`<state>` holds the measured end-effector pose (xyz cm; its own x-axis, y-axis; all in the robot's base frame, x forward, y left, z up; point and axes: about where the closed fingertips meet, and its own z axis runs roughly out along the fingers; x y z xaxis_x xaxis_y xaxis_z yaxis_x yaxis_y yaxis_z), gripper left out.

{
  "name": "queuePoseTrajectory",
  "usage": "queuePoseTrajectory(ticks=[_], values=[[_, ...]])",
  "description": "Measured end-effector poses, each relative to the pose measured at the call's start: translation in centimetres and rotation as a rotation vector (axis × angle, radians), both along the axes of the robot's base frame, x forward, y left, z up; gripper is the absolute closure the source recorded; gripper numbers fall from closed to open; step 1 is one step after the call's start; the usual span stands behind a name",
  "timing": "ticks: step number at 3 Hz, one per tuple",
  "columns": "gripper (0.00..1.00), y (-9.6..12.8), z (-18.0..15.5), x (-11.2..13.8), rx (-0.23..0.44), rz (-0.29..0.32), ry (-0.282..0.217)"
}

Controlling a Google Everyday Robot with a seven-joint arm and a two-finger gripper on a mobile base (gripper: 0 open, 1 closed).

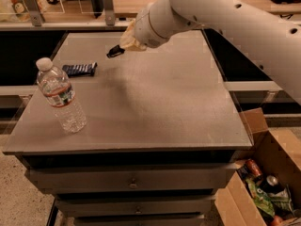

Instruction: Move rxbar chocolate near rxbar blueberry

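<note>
The rxbar blueberry [79,69], a dark navy bar with pale print, lies flat on the table at the left, behind the bottle. My gripper [123,46] hangs above the back left-centre of the table, to the right of the blue bar and apart from it. It is shut on the rxbar chocolate [114,51], a flat black piece that sticks out to the left of the fingers, held above the tabletop. Most of the black bar is hidden in the gripper.
A clear water bottle [60,96] with a white cap stands near the table's front left. The grey table [169,102] has drawers below. An open cardboard box [263,182] of cans and packets sits on the floor at the right. A rail runs behind the table.
</note>
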<state>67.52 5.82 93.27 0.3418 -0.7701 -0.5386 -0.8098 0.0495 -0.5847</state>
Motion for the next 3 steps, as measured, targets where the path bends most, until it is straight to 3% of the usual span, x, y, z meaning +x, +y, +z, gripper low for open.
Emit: queuePoseTrajectory(ticks=[1, 3], values=[[1.00, 1.3, -1.0, 1.4, -0.002, 0.021, -0.020], [0.59, 4.6, -4.2, 2.2, -0.044, 0.095, -0.003]])
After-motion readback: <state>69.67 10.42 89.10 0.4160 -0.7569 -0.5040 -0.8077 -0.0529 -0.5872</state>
